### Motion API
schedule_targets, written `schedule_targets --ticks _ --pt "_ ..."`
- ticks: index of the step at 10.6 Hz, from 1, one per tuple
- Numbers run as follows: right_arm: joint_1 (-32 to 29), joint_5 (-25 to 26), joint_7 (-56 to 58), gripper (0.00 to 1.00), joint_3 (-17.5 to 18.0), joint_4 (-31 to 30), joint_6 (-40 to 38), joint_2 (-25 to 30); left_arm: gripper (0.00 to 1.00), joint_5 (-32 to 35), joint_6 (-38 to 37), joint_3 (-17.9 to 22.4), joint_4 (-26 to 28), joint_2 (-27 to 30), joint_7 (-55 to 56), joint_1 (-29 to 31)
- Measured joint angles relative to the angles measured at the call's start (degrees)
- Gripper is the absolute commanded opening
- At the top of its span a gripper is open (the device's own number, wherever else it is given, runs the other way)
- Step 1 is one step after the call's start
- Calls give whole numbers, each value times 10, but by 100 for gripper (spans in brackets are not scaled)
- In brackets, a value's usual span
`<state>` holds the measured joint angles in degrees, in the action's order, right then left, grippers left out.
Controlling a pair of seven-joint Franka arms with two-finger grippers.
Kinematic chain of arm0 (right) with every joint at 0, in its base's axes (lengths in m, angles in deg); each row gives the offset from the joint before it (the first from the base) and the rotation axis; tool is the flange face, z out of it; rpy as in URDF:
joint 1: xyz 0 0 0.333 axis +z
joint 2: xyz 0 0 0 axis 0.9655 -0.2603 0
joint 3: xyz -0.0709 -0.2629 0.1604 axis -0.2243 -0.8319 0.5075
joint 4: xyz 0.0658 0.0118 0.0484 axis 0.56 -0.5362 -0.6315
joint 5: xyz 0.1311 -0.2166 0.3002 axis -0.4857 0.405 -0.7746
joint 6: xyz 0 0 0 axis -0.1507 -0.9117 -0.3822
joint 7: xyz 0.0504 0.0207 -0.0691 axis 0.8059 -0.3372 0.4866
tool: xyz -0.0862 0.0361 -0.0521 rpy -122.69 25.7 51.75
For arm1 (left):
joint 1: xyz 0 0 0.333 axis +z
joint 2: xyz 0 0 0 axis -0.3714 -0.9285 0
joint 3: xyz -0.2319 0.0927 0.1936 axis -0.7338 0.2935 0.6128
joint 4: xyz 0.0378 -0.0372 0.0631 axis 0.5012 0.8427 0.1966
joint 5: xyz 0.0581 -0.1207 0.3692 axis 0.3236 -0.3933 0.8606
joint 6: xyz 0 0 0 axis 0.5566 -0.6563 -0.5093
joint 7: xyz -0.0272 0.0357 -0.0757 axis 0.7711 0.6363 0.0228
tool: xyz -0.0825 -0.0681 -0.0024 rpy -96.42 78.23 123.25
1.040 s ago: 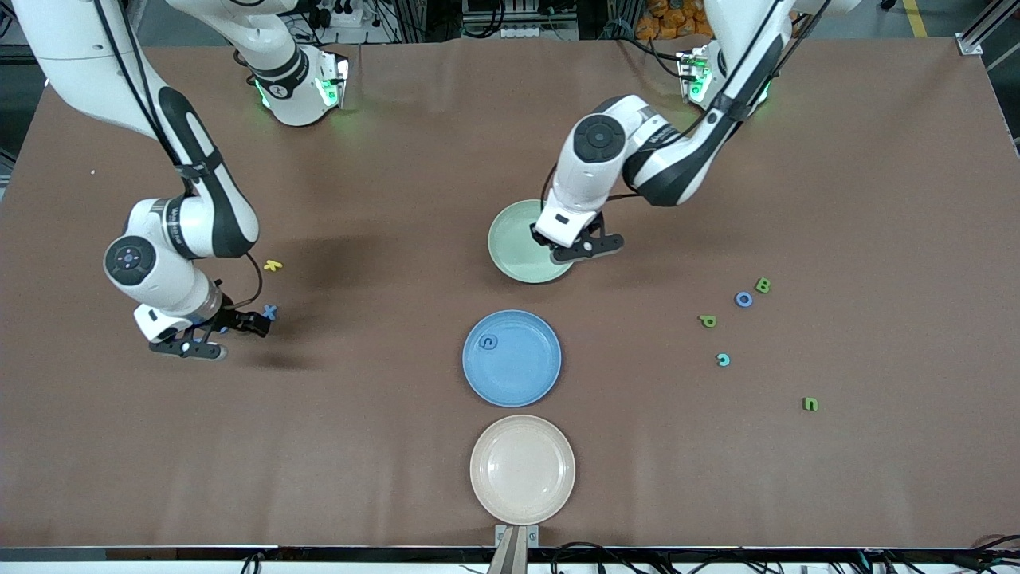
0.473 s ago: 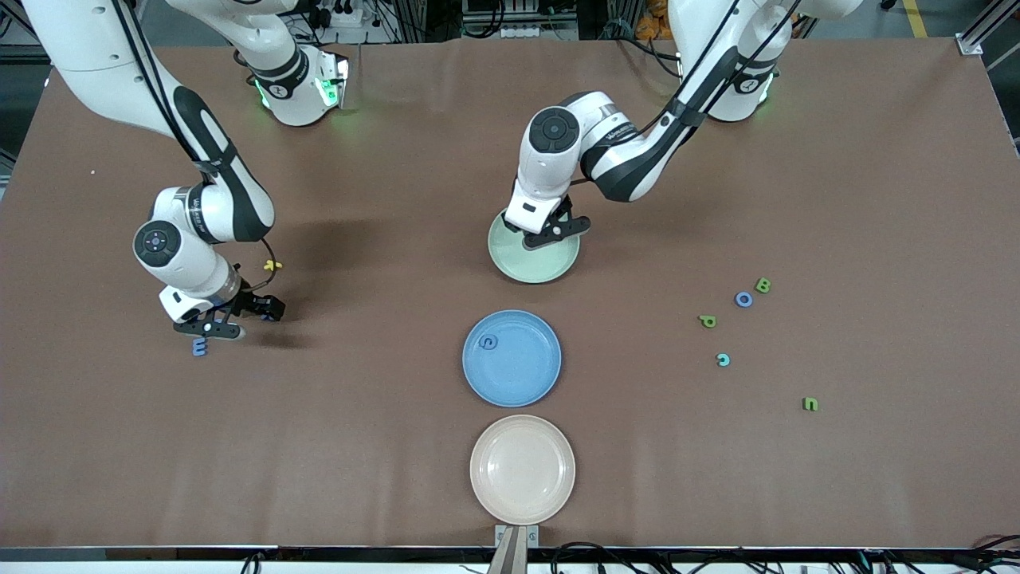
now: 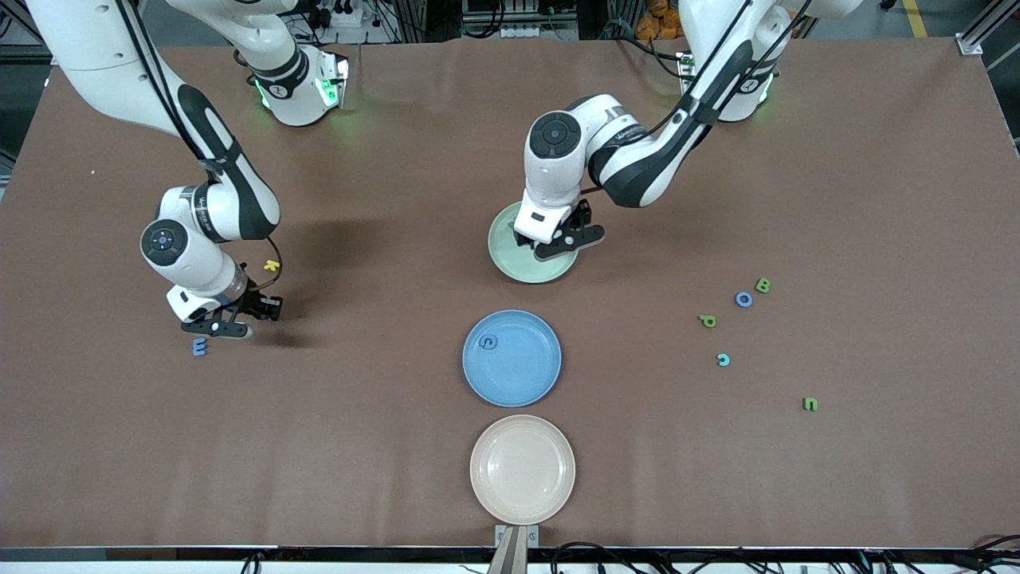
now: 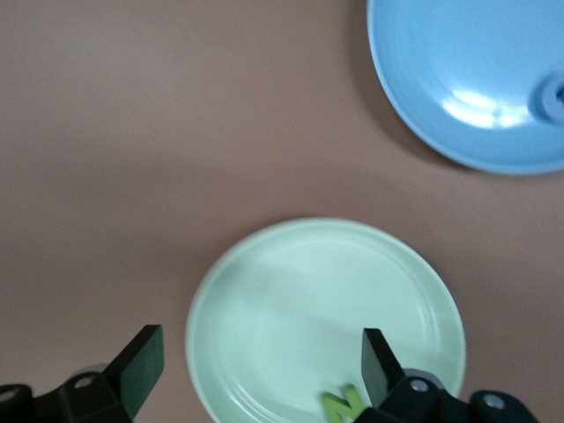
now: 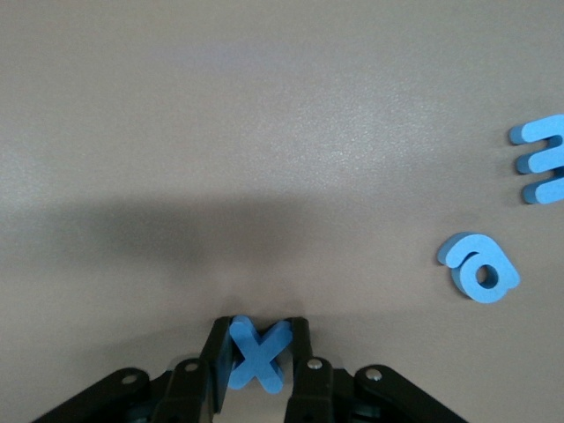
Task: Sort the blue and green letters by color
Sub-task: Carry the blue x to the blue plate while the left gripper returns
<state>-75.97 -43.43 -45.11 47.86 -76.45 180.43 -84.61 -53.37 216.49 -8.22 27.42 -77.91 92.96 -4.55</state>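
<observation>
My right gripper (image 5: 258, 330) is shut on a blue X (image 5: 257, 352), low at the table near the right arm's end (image 3: 267, 309). Beside it lie a blue "a" (image 5: 478, 268) and a blue E-shaped letter (image 3: 199, 347). My left gripper (image 4: 260, 352) hangs open over the green plate (image 3: 498, 239), where a green letter (image 4: 344, 407) lies by one finger. One blue letter (image 3: 488, 341) lies in the blue plate (image 3: 526, 375). Toward the left arm's end lie a green B (image 3: 763, 285), a blue O (image 3: 743, 299), a green P (image 3: 708, 321), a teal c (image 3: 723, 359) and a green n (image 3: 810, 404).
A cream plate (image 3: 522, 470) sits nearest the front camera, in line with the blue and green plates. A small yellow letter (image 3: 272, 265) lies just beside the right arm's wrist.
The left gripper has opened over the green plate and the green letter now lies on it. The right gripper has shut on the blue X.
</observation>
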Motion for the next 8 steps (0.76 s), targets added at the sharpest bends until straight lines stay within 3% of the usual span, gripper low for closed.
schedule_targets --ticks 2,4,8 --pt "0 0 -2 10 1 0 0 0 100 24 -64 3 -24 22 -77 30" --pt "0 0 -12 10 8 14 -16 1 100 25 -80 6 -28 49 -197 95" --pt "17 0 -106 11 51 102 -115 6 100 25 -84 5 -26 62 -408 226"
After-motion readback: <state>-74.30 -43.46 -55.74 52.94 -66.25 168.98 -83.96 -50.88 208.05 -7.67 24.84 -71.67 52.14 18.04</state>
